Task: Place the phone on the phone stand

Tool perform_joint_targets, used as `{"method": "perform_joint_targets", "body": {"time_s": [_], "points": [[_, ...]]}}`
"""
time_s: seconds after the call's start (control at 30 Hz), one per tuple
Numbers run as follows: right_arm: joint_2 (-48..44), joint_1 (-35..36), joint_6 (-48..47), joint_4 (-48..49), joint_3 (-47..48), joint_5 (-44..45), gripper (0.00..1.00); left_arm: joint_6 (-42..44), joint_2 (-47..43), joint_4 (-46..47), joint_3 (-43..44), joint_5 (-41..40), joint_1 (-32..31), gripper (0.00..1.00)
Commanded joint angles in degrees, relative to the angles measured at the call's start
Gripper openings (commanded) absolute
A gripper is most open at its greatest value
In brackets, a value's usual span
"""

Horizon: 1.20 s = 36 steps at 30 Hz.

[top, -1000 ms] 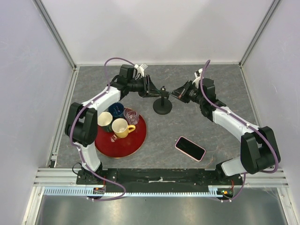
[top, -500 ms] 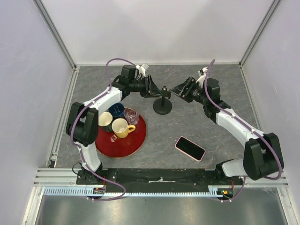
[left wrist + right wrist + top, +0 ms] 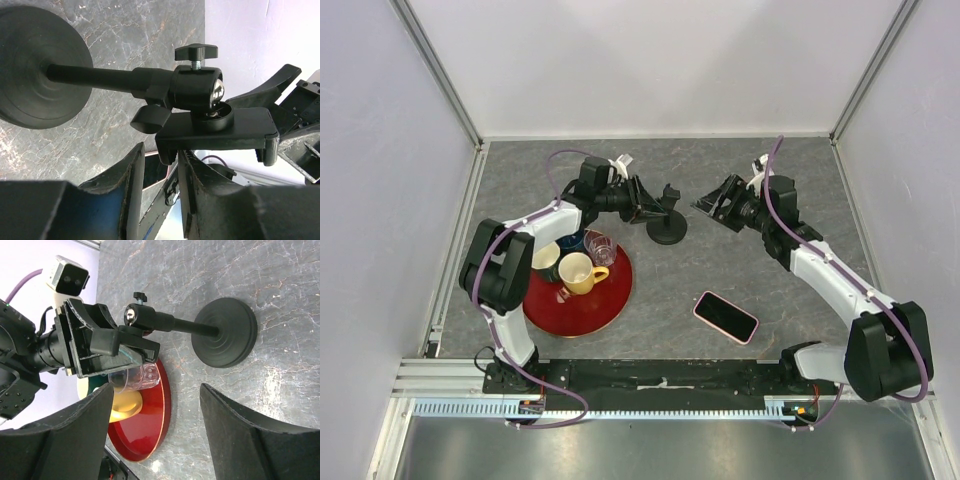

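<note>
The left claw [image 3: 161,152] is part open at the clamp head [image 3: 215,132] of the phone stand [image 3: 667,228], the right claw [image 3: 156,390] hangs spread nearby, and the phone [image 3: 726,316] lies flat on the bench [image 3: 720,260], well apart from the stand.

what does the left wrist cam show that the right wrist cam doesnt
Only the left wrist view: what looks like a sliver of the phone, seen between the left fingers.
Only the right wrist view: the red tray, the yellow mug and the glass.
Both: the stand, base, post and clamp head, with the left fingers part open at the clamp head.
</note>
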Motion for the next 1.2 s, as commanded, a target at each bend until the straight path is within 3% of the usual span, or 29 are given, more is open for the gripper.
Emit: {"method": "perform_joint_targets", "body": {"time_s": [0.0,0.07,0.1,0.13,0.2,0.33,0.5,0.67,0.83,1.0,1.17], "points": [[-2.26,0.07,-2.37,-0.15,-0.72,-0.10,0.79,3.65,-0.37,-8.15,1.29,-5.99,1.35,0.07],[-0.95,0.07,-4.39,0.38,-0.55,-2.11,0.86,5.75,-2.39,-9.56,2.17,-6.61,1.97,0.14],[-0.16,0.94,-6.31,0.73,-0.03,-3.95,0.87,6.55,-3.09,-10.17,2.52,-6.78,2.06,0.25],[0.63,1.74,-11.38,0.21,2.15,-5.71,0.89,7.43,-3.88,-11.40,2.79,-7.39,2.06,0.29],[1.69,4.71,-16.76,-6.89,5.15,-2.06,0.96,9.54,-6.17,-12.11,3.14,-8.01,2.14,0.41],[2.84,7.10,-22.06,-12.97,12.61,7.01,0.98,10.25,-7.50,-12.11,3.05,-7.14,2.14,0.50],[6.79,9.73,-17.42,-16.58,18.34,11.57,0.98,9.98,-7.84,-11.94,3.14,-5.20,2.32,0.58],[10.22,11.85,-14.86,-18.97,22.13,14.75,0.93,9.11,-8.20,-9.22,1.92,-2.84,2.85,0.57],[8.82,11.94,-10.91,-9.30,16.42,12.57,0.81,7.61,-5.39,-7.72,2.53,0.60,2.85,0.39],[9.96,11.94,-9.58,-6.92,16.76,11.59,0.72,8.23,-3.45,-7.28,3.32,1.04,2.85,0.39],[11.01,12.03,-10.54,-7.87,18.52,11.59,0.74,7.87,-2.75,-6.75,3.40,1.92,2.50,0.46]]}}
